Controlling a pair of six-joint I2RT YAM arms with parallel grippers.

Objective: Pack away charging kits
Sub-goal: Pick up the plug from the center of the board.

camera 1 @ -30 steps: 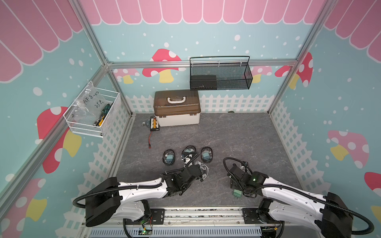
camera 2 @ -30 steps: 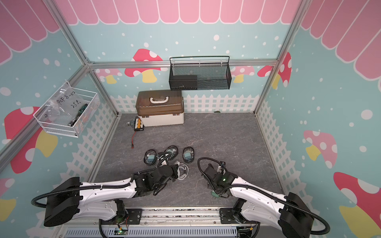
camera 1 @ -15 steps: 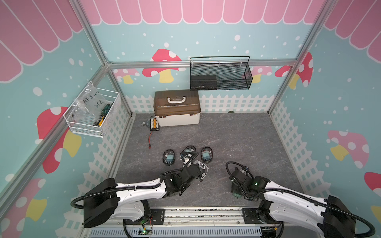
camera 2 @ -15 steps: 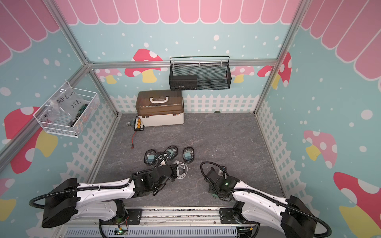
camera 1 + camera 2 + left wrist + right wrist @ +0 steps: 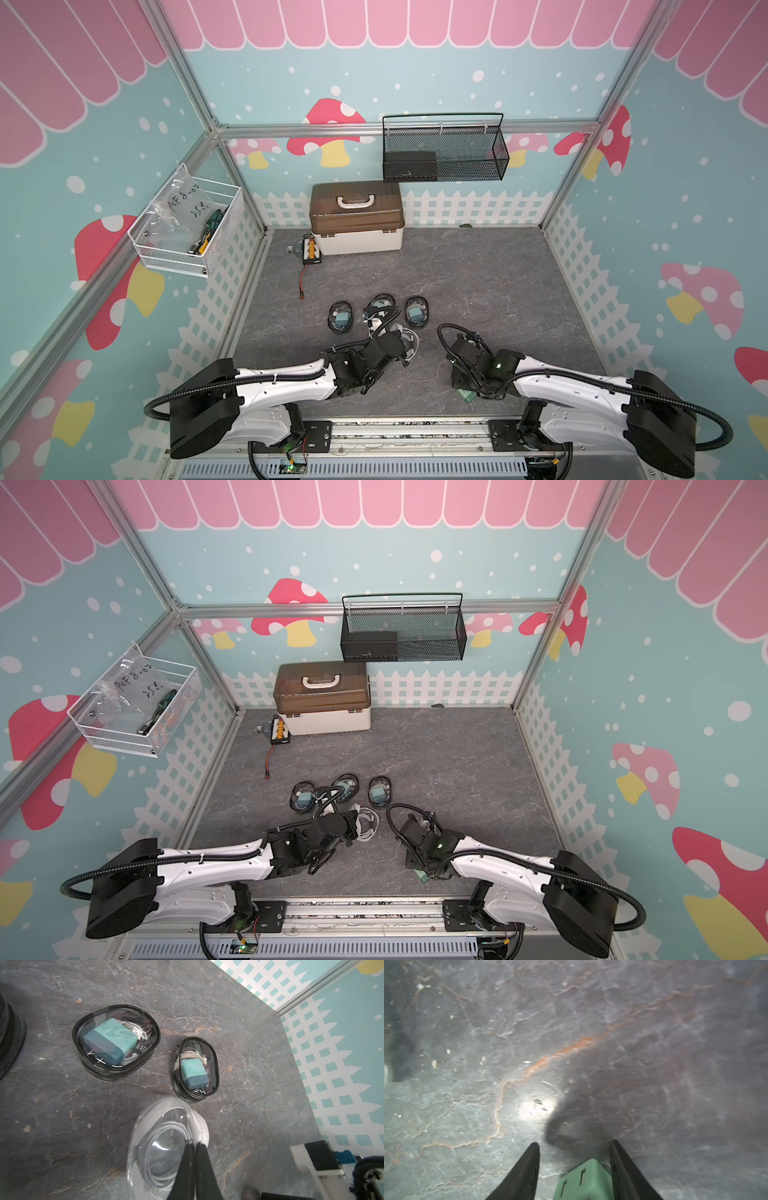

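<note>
**Workcell seen from above and from both wrists.** Positions are given relative to the white-rimmed pouch (image 5: 145, 1132), which lies on the grey table (image 5: 478, 282) toward the robot's edge, about midway between the arms.

- **Far left:** a white wire basket (image 5: 166, 255) hangs on the side wall with a clear bag inside.
- **Left of the pouch and well beyond it:** a black board (image 5: 311, 250) with yellow connectors lies flat. Its red wire (image 5: 303, 282) trails toward the pouch's side of the table. The brown-lidded white box (image 5: 357, 224) stands just beside the board, against the back fence.
- **Just beyond the pouch:** three black-rimmed pouches (image 5: 340, 318) (image 5: 381, 305) (image 5: 416, 311) sit in a row. In both top views the left arm's hose crosses the middle one. The left wrist view shows two of them packed full.
- **At the pouch:** the left gripper (image 5: 196, 1146) reaches it from its left. Its fingers are pressed together on the white rim, pinching the pouch at its edge. A coiled white cable (image 5: 148, 1172) lies inside.
- **High beyond the pouch:** a black mesh basket (image 5: 444, 153) hangs on the back wall.
- **Right of the pouch and nearer the robot:** the right gripper (image 5: 575, 1144) points down at the table with its jaws partly apart. A teal-green plug adapter (image 5: 583, 1182) lies between the fingers, against one of them and clear of the other.
</note>
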